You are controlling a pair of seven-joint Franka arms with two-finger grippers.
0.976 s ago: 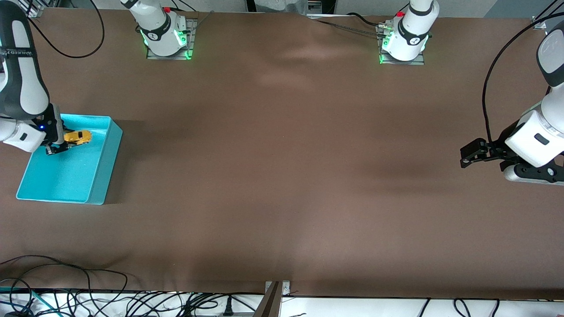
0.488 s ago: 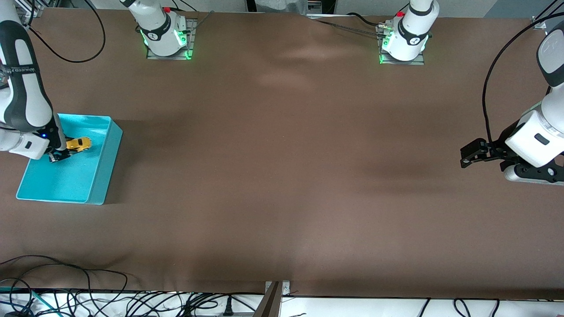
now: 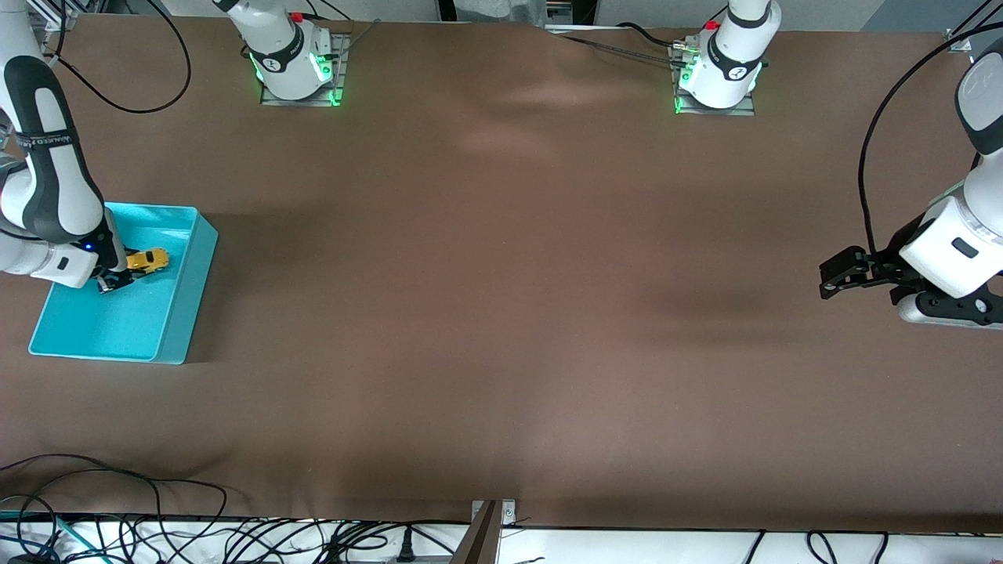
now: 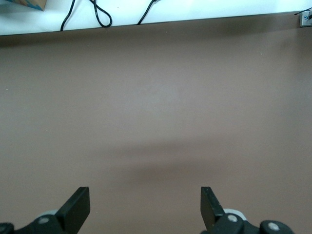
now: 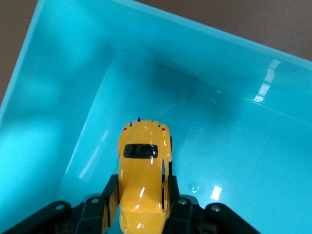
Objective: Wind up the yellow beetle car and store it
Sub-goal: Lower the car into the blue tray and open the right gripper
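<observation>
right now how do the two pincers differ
The right pincer is shut on the yellow beetle car; the left pincer is open and holds nothing. The right pincer is inside the teal bin at the right arm's end of the table; the left pincer waits over bare brown table at the left arm's end. Both have two black fingers.

Teal bin [image 3: 182, 313] on brown table [image 3: 501, 313]

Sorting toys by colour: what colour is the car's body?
Yellow-orange car, clearest in the right wrist view.
</observation>
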